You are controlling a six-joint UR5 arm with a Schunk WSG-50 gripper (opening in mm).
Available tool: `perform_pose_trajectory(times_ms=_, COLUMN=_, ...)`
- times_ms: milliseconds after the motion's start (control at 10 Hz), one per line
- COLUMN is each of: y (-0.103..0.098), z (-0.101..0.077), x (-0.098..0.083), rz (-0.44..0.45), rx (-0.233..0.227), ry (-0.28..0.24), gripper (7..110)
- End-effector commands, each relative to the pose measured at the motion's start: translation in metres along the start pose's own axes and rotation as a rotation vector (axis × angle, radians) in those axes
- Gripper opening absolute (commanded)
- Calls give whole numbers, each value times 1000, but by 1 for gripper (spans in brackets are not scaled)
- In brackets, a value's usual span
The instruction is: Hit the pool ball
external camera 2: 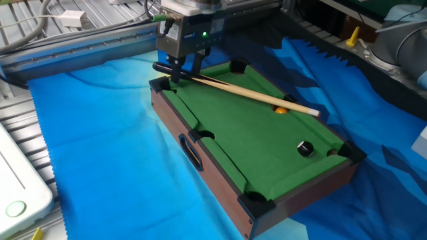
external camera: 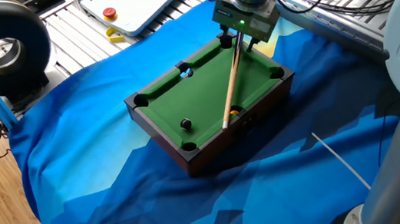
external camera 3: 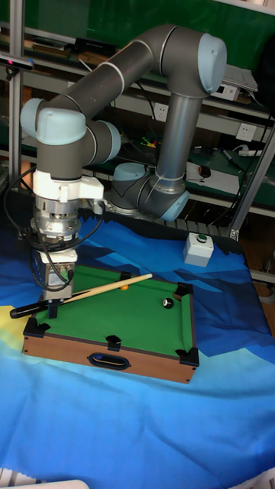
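We see the gripper (external camera 2: 181, 68) standing over the far left corner of the small pool table (external camera 2: 200, 157), its fingers open astride the cue near its dark butt end. The fingers can be seen where they straddle the cue in both fixed views. The cue lies slanted across the green felt, its pale tip just beside an orange ball (external camera 2: 281, 110); whether tip and ball touch we cannot tell. The black pool ball (external camera 2: 305, 148) sits on the felt near the right end, close to a corner pocket and well apart from the cue. In one fixed view a patch of blue cloth shows through a side pocket. A blue cloth (external camera 2: 100, 153) covers the table underneath.
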State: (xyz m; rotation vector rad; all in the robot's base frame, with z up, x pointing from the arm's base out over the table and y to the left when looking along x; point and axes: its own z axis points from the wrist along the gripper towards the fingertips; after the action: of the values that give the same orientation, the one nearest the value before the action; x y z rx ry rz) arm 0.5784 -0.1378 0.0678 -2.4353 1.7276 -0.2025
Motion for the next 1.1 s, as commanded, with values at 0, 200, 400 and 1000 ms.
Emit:
perform_pose_trajectory(times_ms=0, y=-5, z=-7, x=-14, rz=24, rx=3, ry=-25, gripper=66)
perform_pose_trajectory(times_ms=200, y=-1, z=6, x=-20, rz=35, rx=21, ry=9, gripper=66)
perform_pose_trajectory(times_ms=400, y=-2, z=17, x=-36, rz=73, rx=48, ry=39, gripper=66)
perform_pose_trajectory(times_ms=1000, y=-7, z=11, x=-63, rz=304, rx=111, ry=-81, gripper=22)
